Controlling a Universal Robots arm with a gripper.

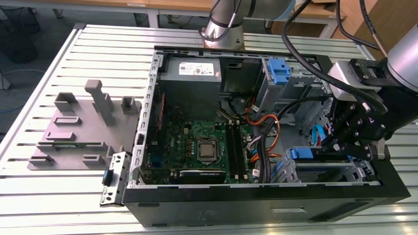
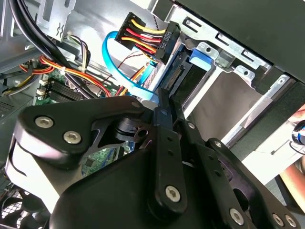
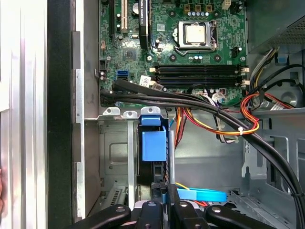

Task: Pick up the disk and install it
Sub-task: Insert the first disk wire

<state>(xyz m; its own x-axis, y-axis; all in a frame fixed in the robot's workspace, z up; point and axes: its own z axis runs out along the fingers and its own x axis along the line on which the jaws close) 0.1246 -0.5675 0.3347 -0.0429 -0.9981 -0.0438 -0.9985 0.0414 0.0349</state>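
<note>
The disk [image 3: 152, 168] stands on edge in the drive cage at the open computer case's corner. Its blue rail tab [image 3: 153, 143] faces up, and the same tab [image 1: 303, 153] shows in the exterior view at the case's right. My gripper [image 1: 347, 146] hangs just above the cage, and its black fingers [image 2: 162, 102] are pressed together with nothing between them. Their tips sit close to the disk's connector edge [image 2: 177, 76], and I cannot tell if they touch it. A cable plug [image 2: 164, 40] with red, yellow and black wires hangs just beside that connector.
The case [image 1: 261, 205] lies open on a slatted metal table [image 1: 58, 205]. Inside are the motherboard [image 1: 202, 142], a grey power supply [image 1: 191, 73], a blue bracket [image 1: 279, 71] and thick black cables [image 3: 200, 102]. A grey fixture plate [image 1: 78, 132] lies at the exterior view's left. A hand [image 2: 293, 179] shows beyond the case.
</note>
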